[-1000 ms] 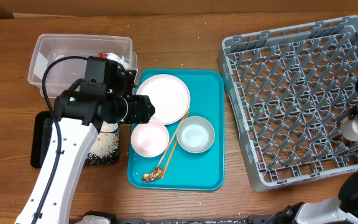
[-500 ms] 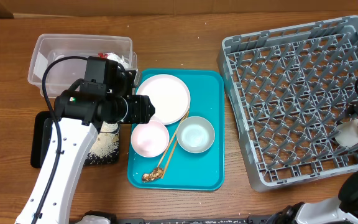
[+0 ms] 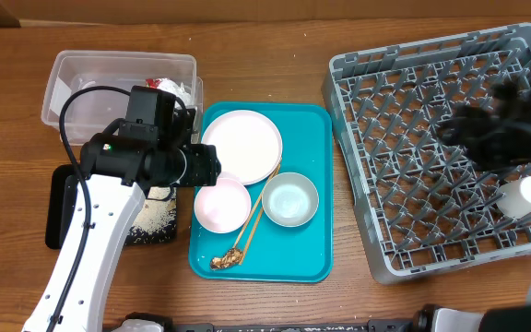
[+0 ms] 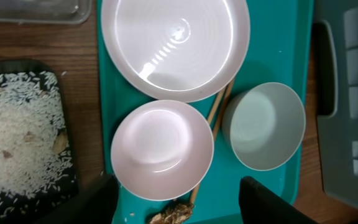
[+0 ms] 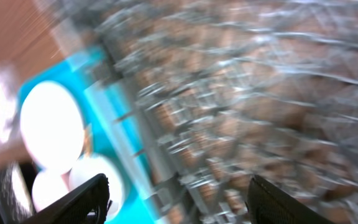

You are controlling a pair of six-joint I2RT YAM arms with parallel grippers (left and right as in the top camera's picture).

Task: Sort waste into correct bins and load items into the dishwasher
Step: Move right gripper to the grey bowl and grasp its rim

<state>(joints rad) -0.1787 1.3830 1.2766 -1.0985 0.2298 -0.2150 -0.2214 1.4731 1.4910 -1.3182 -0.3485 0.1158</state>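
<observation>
Your left gripper (image 4: 178, 186) hangs part open and empty at the bottom of the wrist view. Its fingers hang well above the pink bowl (image 4: 161, 149) on the teal tray (image 4: 275, 43).

The chopsticks (image 4: 219, 107) lie between the 2 bowls, against the pink one's right edge, with the grey bowl (image 4: 267, 124) just beyond. Close carelessly once lowered and you could pinch the sticks or shove the grey bowl, and the smooth rim may slip.

Your right gripper (image 5: 178, 186) is open too, holding nothing, over the dish rack (image 3: 431, 138). It is too blurred to judge its clearance from the white cup (image 3: 524, 194) at the rack's right edge.

Your left arm hides part of the clear tub (image 3: 76, 101) and the black tray (image 3: 58, 207). I cannot make out a spoon.
</observation>
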